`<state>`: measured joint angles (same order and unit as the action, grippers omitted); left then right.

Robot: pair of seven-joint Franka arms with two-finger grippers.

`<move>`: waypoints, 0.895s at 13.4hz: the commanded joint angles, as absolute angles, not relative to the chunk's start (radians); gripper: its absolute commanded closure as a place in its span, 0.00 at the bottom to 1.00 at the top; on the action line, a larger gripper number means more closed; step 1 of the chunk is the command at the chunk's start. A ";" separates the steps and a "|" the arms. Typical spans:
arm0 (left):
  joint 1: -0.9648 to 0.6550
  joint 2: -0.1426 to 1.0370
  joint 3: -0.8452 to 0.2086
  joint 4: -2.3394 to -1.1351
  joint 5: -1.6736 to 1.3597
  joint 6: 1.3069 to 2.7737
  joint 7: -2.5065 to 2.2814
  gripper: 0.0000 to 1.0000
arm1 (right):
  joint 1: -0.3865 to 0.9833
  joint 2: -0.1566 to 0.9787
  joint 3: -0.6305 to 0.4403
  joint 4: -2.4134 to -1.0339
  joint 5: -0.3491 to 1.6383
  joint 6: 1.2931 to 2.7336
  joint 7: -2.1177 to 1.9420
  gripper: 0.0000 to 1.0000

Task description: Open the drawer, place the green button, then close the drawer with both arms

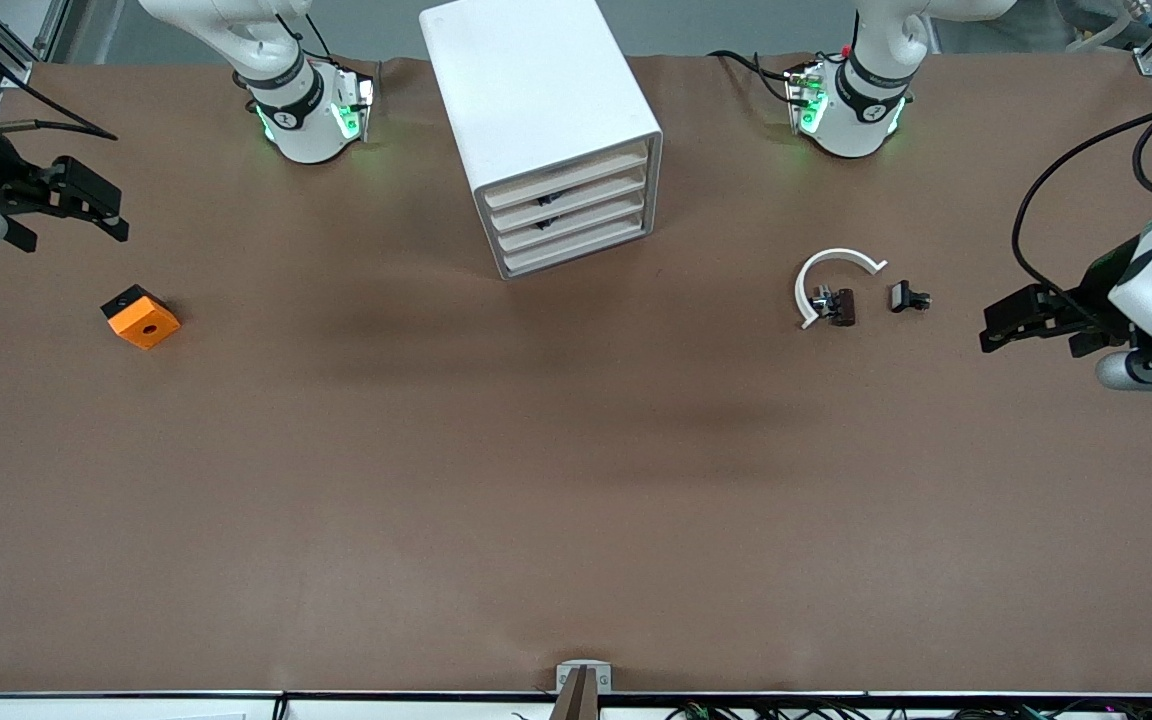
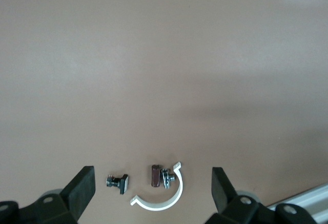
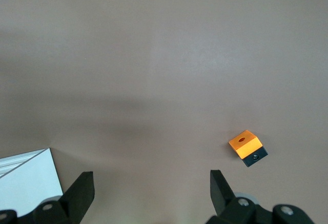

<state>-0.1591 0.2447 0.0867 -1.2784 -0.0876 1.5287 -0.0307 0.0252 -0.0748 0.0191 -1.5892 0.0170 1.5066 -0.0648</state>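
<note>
1. Left hand: up over the surface at the left arm's end, fingers spread wide, nothing held, nothing touched
2. Right hand: up over the surface at the right arm's end, fingers spread equally wide, empty, clear of everything
3. Cabinet: white, between the two arm bases, turned at a slant; four drawers, all pushed in
4. Button: not made out in any view, so place cannot be told
5. Orange block: on the surface near the right hand, hole upward, dark base
6. White curved strip: flat on the surface toward the left arm's end, brown part lying inside its curve
7. Small black part: just beside the strip, apart from it, between strip and left hand
</note>
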 commanded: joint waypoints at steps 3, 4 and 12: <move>0.027 0.115 -0.173 -1.412 0.017 1.517 -0.031 0.00 | 0.020 -0.064 0.025 -1.562 0.006 1.493 -0.071 0.00; 0.040 0.085 -0.185 -1.452 0.017 1.522 -0.032 0.00 | 0.020 -0.064 0.025 -1.562 0.006 1.491 -0.069 0.00; 0.124 -0.161 -0.278 -1.726 0.048 1.620 -0.031 0.00 | 0.021 -0.063 0.026 -1.562 0.008 1.493 -0.067 0.00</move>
